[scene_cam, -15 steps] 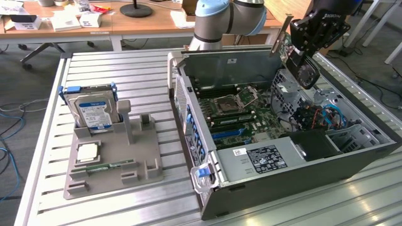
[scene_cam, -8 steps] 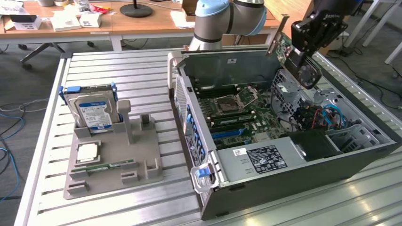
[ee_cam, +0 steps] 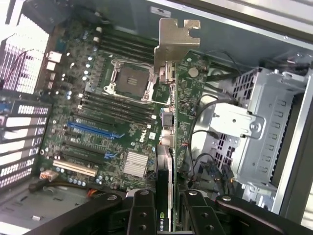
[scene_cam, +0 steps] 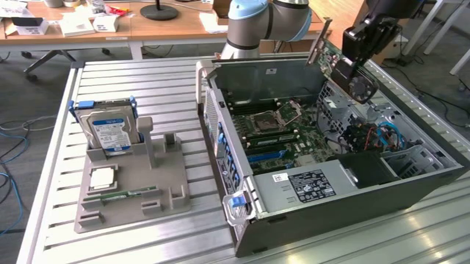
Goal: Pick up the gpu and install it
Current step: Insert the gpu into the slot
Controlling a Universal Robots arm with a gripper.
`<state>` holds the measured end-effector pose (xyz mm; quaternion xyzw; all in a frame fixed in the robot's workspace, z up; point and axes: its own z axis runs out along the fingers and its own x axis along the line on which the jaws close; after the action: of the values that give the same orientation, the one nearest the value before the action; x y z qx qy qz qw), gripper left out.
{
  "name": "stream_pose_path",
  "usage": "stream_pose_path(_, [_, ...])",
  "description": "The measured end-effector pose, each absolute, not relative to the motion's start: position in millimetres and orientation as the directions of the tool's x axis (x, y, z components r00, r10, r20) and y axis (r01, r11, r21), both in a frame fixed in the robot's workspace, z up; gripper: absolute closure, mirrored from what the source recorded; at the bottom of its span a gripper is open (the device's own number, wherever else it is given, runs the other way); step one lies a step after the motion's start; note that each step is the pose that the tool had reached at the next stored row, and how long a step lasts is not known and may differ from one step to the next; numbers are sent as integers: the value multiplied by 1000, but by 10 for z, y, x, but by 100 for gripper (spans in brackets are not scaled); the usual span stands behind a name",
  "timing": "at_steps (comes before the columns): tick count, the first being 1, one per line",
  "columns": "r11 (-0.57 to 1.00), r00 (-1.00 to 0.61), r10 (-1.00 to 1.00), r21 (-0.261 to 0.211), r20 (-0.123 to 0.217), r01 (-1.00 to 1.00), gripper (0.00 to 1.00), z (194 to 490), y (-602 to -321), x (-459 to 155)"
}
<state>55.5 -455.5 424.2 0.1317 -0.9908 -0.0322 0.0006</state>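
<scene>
A slatted aluminium table [scene_cam: 147, 88] carries everything. On the exterior view's right side of it lies a big dark grey computer case [scene_cam: 353, 209], side panel off and its inside facing up. A pale blue and grey robot arm [scene_cam: 268, 19] rises behind the case.

Inside the case, a green motherboard [scene_cam: 276, 129] [ee_cam: 98, 112] covers the floor, with a silver power supply box [scene_cam: 305, 184] bearing a black label at the near end. A perforated silver metal drive cage [ee_cam: 264, 127] sits beside the board.

On the exterior view's left, well apart from the case, a flat grey plastic parts holder [scene_cam: 132, 187] rests on the table. A silver hard drive with a blue-white label [scene_cam: 110, 129] stands upright in its far slot. A square silver processor chip [scene_cam: 101, 179] lies flat nearer the front, and a narrow green memory stick [scene_cam: 125, 193] lies just in front of the chip.

The black gripper [scene_cam: 354, 67] [ee_cam: 168, 210] is clamped on the gpu [scene_cam: 339, 63] [ee_cam: 168, 147], a thin dark circuit card with a round black fan, one finger pressed against each face. The card hangs tilted in the air above the far part of the open case, clear of the motherboard and not seated in any slot. Its silver metal end bracket [scene_cam: 320, 41] [ee_cam: 173, 44] is the end farthest from the gripper.
</scene>
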Motion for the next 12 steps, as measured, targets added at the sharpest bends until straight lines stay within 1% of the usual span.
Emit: stream_pose_path(12, [884,-886,-464,64,-7,-463,74,4227,-4555,555])
